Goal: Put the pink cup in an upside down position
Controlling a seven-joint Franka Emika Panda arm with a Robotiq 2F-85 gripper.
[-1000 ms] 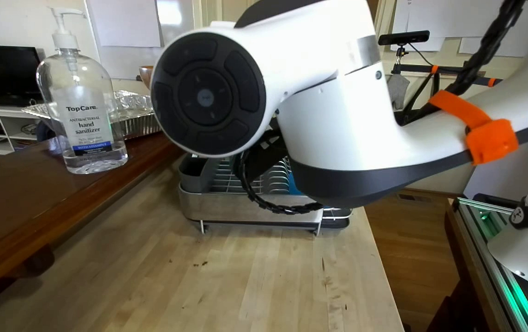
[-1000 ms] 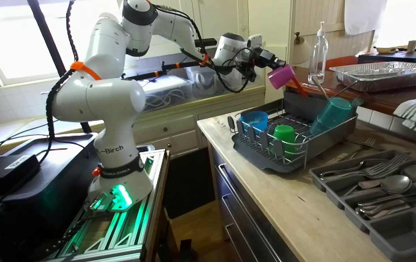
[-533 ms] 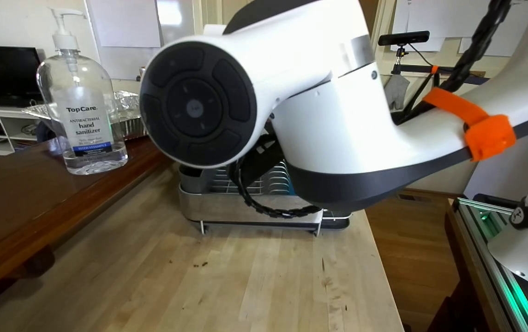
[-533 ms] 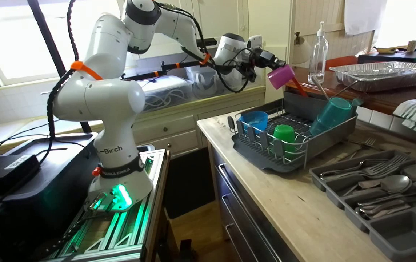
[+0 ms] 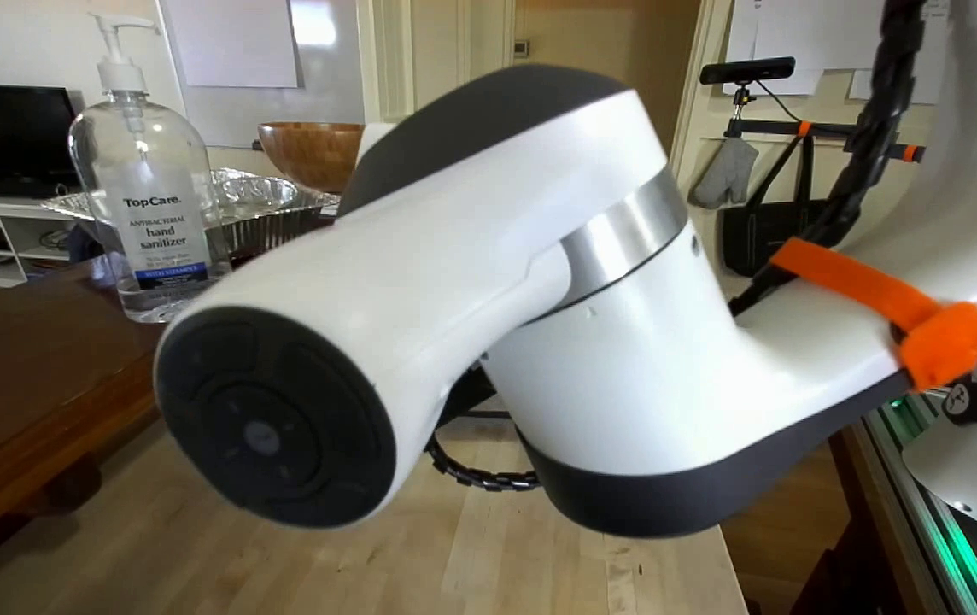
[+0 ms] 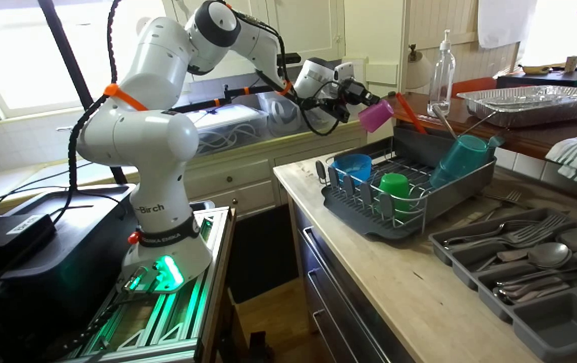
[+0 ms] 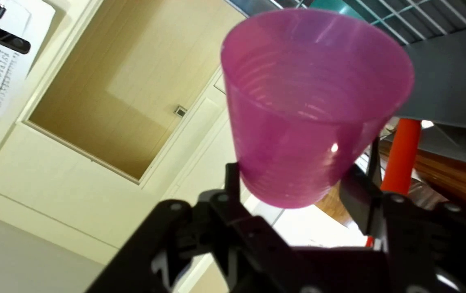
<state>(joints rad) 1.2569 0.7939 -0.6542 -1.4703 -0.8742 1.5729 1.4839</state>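
Observation:
The pink cup (image 6: 376,116) hangs in the air above the back left of the dish rack (image 6: 462,194) in an exterior view. It is tilted, with its mouth facing down and to the left. My gripper (image 7: 293,175) is shut on the pink cup near its narrow base. In the wrist view the pink cup (image 7: 290,150) shows its open mouth on the side away from my fingers (image 7: 232,175). The other exterior view hides the gripper and cup behind the white arm (image 5: 420,282).
The rack holds a blue cup (image 6: 353,164), a green cup (image 6: 394,187) and a tilted teal cup (image 6: 462,156). An orange-red handle (image 6: 409,113) rises from its back. A cutlery tray (image 6: 561,322) stands on the counter. A sanitizer bottle (image 6: 441,80) and foil tray (image 6: 525,118) stand behind.
The arm has lowered in both exterior views, carrying the pink cup away from the orange-red handle. The cup's mouth points slightly more downward. The rack's contents have not moved.

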